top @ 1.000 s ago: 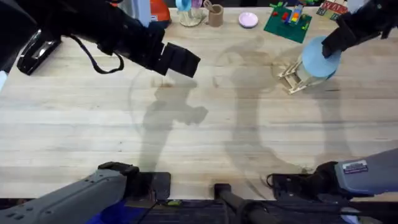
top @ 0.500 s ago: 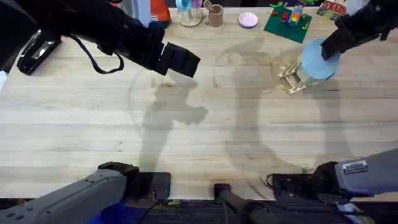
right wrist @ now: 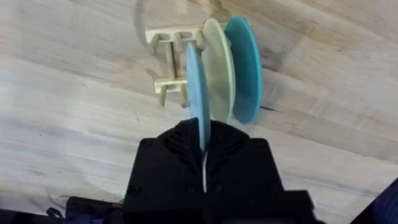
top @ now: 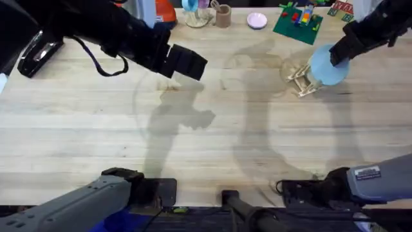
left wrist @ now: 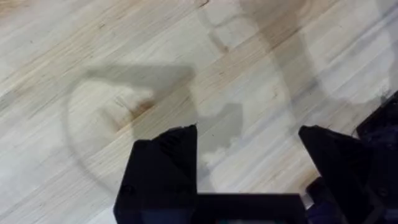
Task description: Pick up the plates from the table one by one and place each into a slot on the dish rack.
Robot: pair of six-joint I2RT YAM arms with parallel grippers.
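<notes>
Gripping the light sky-blue round plastic plate by its edge, the black right gripper is seen with its fingers closed tight on the rim. The plate is held upright, edge-on in the right wrist view, over the small pale wooden dish rack with thin dowel pegs. Whether the plate is already seated in a slot cannot be told. Just beside it, a cream round plate and a teal round plate are stood upright in the rack, parallel to each other.

In the overhead view the rack is located on the light wooden plank table at about 2 o'clock from table centre, with the blue plate above it and the right gripper on the plate's 1 o'clock edge.

The black left gripper is held above bare table, fingers spread wide, nothing grasped. In the overhead view it is placed at about 11 o'clock, well apart from the rack.
</notes>
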